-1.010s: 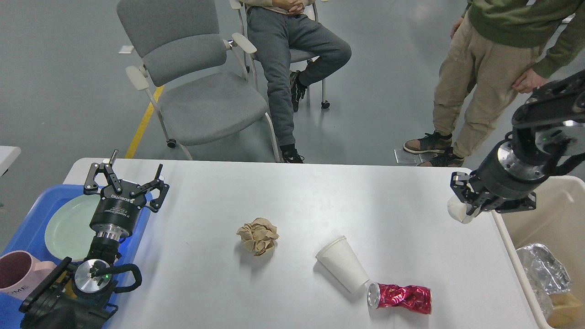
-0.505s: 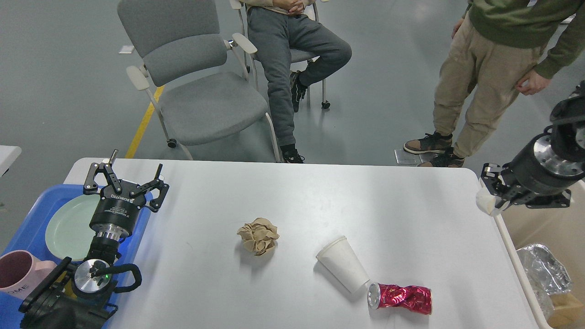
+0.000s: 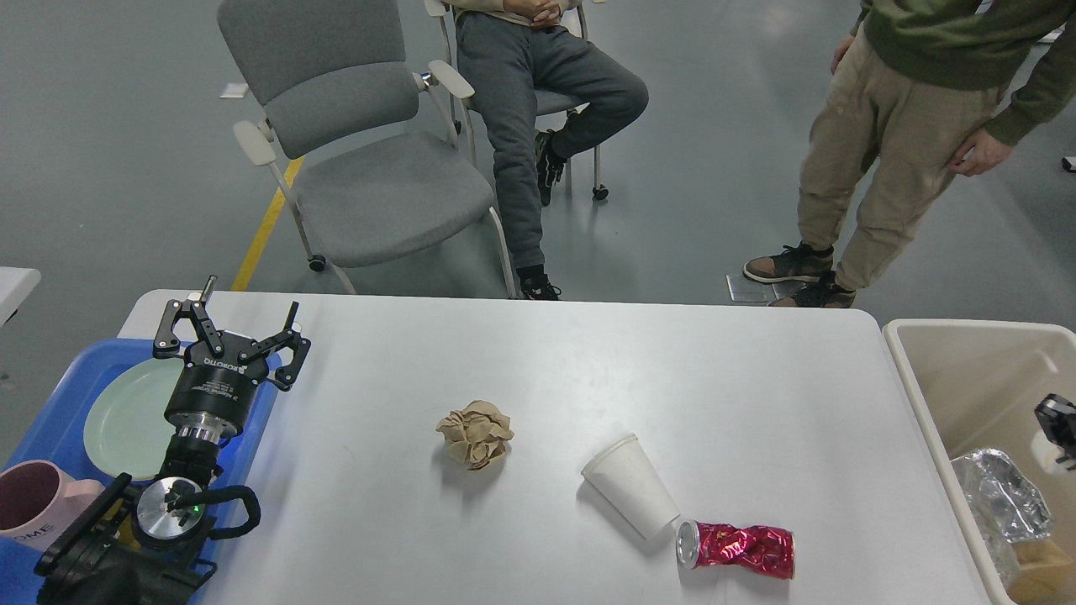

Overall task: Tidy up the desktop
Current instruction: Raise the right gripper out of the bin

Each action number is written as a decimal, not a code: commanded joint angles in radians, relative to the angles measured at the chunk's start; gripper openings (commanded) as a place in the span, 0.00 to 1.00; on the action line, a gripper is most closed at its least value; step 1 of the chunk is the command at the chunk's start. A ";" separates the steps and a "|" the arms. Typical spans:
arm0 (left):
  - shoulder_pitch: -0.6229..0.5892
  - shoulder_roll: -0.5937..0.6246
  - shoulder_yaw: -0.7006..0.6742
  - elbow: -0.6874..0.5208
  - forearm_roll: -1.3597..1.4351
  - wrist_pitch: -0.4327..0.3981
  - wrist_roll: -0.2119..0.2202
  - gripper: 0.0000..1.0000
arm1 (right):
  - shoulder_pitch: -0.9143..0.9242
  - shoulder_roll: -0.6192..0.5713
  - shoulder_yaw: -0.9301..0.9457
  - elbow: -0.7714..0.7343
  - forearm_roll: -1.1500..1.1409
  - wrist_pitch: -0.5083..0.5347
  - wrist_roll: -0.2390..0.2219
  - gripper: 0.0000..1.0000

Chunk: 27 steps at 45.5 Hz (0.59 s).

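Note:
The white desktop carries a crumpled brown paper ball near its middle. A white paper cup lies on its side to the right of it. A crushed red can lies at the cup's lower right. My left gripper is open and empty, above the table's left edge beside the blue tray. Of my right gripper only a small black part shows at the right edge, over the beige bin, with a bit of white just below it.
The blue tray holds a pale green plate and a pink mug. The bin holds crumpled foil and a brown piece. A grey chair and two people, one seated and one standing, are beyond the table's far edge.
My right arm has swung right and down from the table's right corner to over the bin, carrying a white object, and is now almost out of view. The left arm has not moved.

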 commanded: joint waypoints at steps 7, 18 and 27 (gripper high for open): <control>0.000 0.000 0.000 0.000 0.000 0.000 0.000 0.97 | -0.416 0.130 0.204 -0.304 0.003 -0.238 0.003 0.00; 0.000 0.000 0.000 0.000 0.000 0.000 0.000 0.97 | -0.643 0.306 0.253 -0.582 0.013 -0.272 0.001 0.00; 0.000 0.000 0.000 0.001 0.000 0.000 0.000 0.97 | -0.649 0.320 0.265 -0.582 0.012 -0.276 -0.002 0.00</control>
